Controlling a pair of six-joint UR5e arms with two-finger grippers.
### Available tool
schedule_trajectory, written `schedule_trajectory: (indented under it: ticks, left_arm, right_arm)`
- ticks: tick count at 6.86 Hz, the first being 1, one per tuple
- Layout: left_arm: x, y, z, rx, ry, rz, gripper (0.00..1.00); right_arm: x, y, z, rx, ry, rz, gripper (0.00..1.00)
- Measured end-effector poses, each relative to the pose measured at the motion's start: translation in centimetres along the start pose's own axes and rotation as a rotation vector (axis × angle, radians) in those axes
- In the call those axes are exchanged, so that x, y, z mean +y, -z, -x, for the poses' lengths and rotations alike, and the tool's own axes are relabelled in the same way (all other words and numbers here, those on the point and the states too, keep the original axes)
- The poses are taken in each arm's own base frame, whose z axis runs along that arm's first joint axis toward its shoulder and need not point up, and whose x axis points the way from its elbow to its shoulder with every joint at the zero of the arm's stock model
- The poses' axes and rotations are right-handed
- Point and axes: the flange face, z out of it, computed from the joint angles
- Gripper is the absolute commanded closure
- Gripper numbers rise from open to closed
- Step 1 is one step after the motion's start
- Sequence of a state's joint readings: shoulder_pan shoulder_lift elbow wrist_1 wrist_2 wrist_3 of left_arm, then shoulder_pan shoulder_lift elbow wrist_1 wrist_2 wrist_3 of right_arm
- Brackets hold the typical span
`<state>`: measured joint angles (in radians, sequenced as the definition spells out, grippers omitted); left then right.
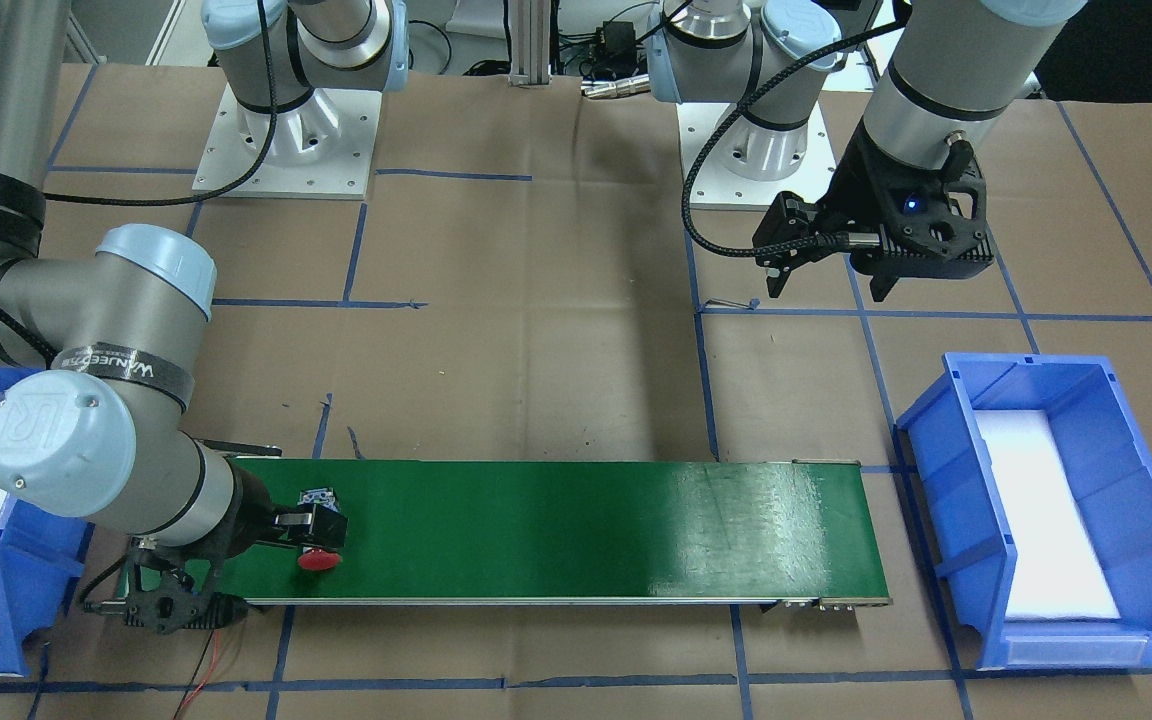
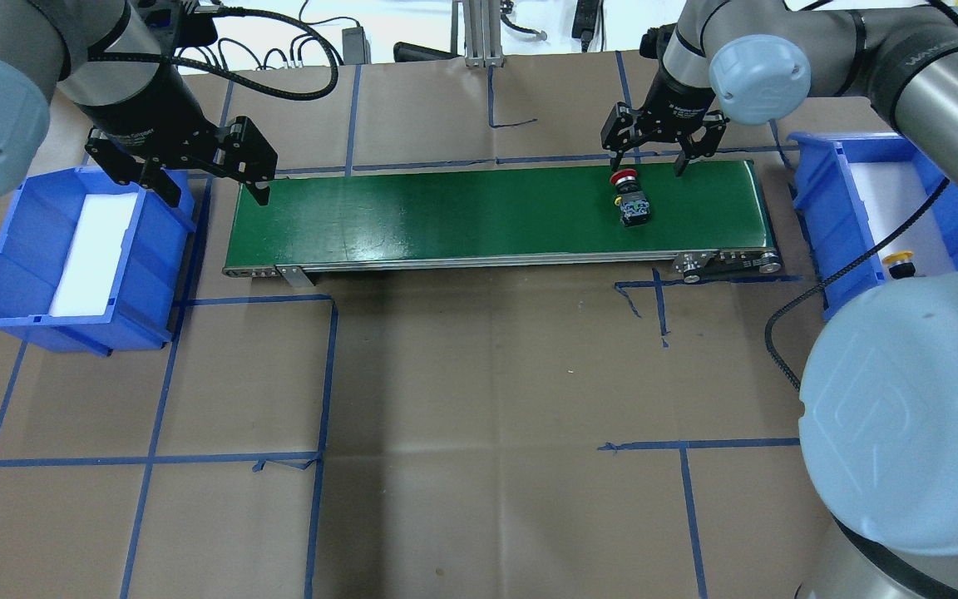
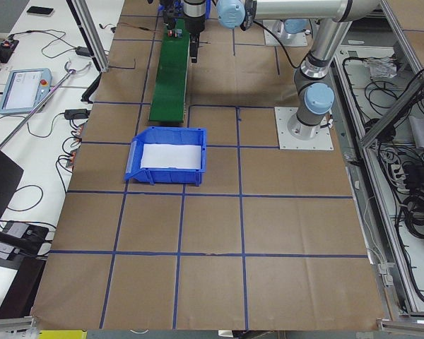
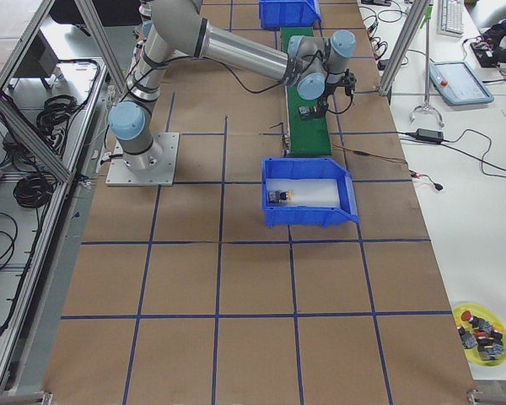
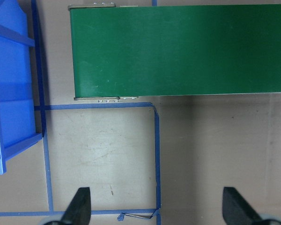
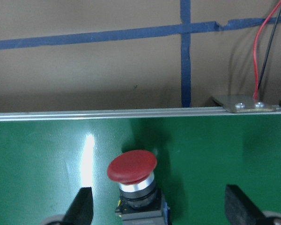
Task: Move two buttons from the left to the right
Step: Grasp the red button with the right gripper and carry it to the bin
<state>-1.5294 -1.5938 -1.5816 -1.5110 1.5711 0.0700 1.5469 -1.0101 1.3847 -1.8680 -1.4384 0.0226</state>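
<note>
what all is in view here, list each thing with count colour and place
red mushroom-cap push-button: 1, red cap, black body, on the belt near its right end
yellow mushroom-cap push-button: 1, yellow cap, inside the right bin
green conveyor belt: 1, green, between the bins
left blue plastic bin: 1, blue, white pad, off the belt's left end
right blue plastic bin: 1, blue, white pad, off the belt's right end
paper-covered table: 1, brown, blue tape grid
yellow dish of small parts: 1, off the paper, past the right bin
left gripper: 1, black, open, by the belt's left end
right gripper: 1, black, open, over the red button
</note>
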Motion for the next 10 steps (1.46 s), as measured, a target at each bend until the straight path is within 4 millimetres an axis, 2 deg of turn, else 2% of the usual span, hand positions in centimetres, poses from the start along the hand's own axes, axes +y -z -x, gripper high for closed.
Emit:
schedule_trajectory:
  ticks: [1, 2, 4, 5, 8, 9, 10]
  left_arm:
    - [0.0, 0.0, 0.0, 0.0, 0.0, 0.0, 0.0]
    - [0.0, 0.0, 0.0, 0.0, 0.0, -0.001, 0.0]
    - [0.0, 0.0, 0.0, -0.001, 0.0, 0.0, 0.0]
    - [0.0, 0.0, 0.0, -0.001, 0.0, 0.0, 0.0]
    - [0.0, 0.0, 0.0, -0.001, -0.001, 0.0, 0.0]
    - [0.0, 0.0, 0.0, -0.001, -0.001, 0.0, 0.0]
    - [0.0, 0.0, 0.0, -0.001, -0.001, -0.001, 0.0]
  right_arm:
    - [0.2, -1.2, -0.2, 0.004, 0.0, 0.023, 0.01]
    - [0.6, -2.3, -0.4, 0.009, 0.0, 0.046, 0.13]
    - [1.1, -3.3, -0.8, 0.032, 0.012, 0.067, 0.82]
    - [1.1, -3.2, -1.3, 0.074, 0.035, 0.068, 0.94]
    - [0.3, -0.5, -3.2, 0.171, 0.048, 0.027, 0.95]
    - [-0.1, 2.0, -4.9, 0.183, 0.022, 0.014, 0.95]
    - [0.0, 5.8, -8.2, 0.192, -0.025, 0.019, 0.95]
